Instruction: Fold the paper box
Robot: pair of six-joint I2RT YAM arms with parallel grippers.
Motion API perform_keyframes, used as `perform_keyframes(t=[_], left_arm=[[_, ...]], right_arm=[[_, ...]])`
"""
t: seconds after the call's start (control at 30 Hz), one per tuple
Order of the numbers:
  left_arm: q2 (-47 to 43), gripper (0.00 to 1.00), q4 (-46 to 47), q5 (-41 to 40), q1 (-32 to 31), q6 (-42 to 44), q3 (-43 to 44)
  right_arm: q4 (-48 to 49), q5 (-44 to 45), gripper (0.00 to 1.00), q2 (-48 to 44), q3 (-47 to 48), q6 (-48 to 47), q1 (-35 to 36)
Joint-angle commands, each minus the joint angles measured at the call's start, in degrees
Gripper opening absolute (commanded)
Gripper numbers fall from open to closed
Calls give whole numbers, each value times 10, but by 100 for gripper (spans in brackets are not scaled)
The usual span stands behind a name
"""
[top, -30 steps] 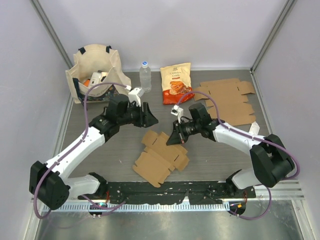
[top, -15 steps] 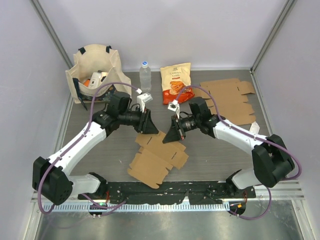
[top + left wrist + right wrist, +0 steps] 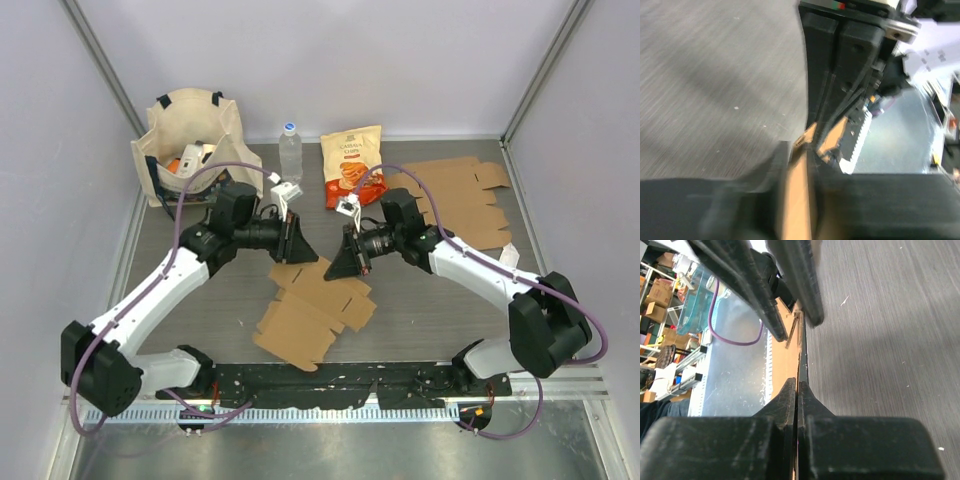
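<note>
A flat brown paper box blank is held up above the middle of the table by its far edge. My left gripper is slightly open at the far left part of that edge. In the left wrist view the cardboard runs edge-on between my blurred fingers. My right gripper is shut on the far right part of the same edge. In the right wrist view its jaws are pressed together on the thin cardboard. The two grippers face each other, a short gap apart.
A second flat cardboard blank lies at the back right. An orange snack bag, a water bottle and a cream tote bag with items stand along the back. A black rail runs along the near edge.
My left gripper has moved slightly at the box's far edge. My right gripper has shifted a little left and back. The box has moved slightly to the left.
</note>
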Motion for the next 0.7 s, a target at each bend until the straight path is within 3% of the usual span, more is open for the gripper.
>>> perform_keyframes(t=[0.0,0.07,0.1,0.17,0.23,0.27,0.37,0.43,0.53,0.67], left_arm=[[-75,50,-37,-191,3,-20,27],[-147,71,-43,-234,3,-30,8],[-178,73,-41,-278,3,-43,-4],[-230,73,-50,-342,4,-69,-39],[-281,67,-100,-390,5,-83,-49],[-292,58,-115,-392,6,-87,-53],[-306,52,-137,-322,8,-100,-77],[-312,54,-109,-259,10,-124,-110],[-313,57,-86,-245,14,-146,-136],[-314,50,-49,-195,29,-179,-159]], right_arm=[[0,39,1,-27,45,-15,0],[-4,63,1,-30,42,-10,-10],[-4,63,1,-31,42,-8,-13],[-1,53,1,-33,40,-7,-18],[0,37,1,-36,41,-8,-19],[1,24,1,-38,42,-10,-19],[12,2,1,-50,42,-5,-20],[14,-12,1,-53,44,-5,-20],[15,-15,1,-58,46,-4,-22],[15,-19,1,-60,44,2,-23]])
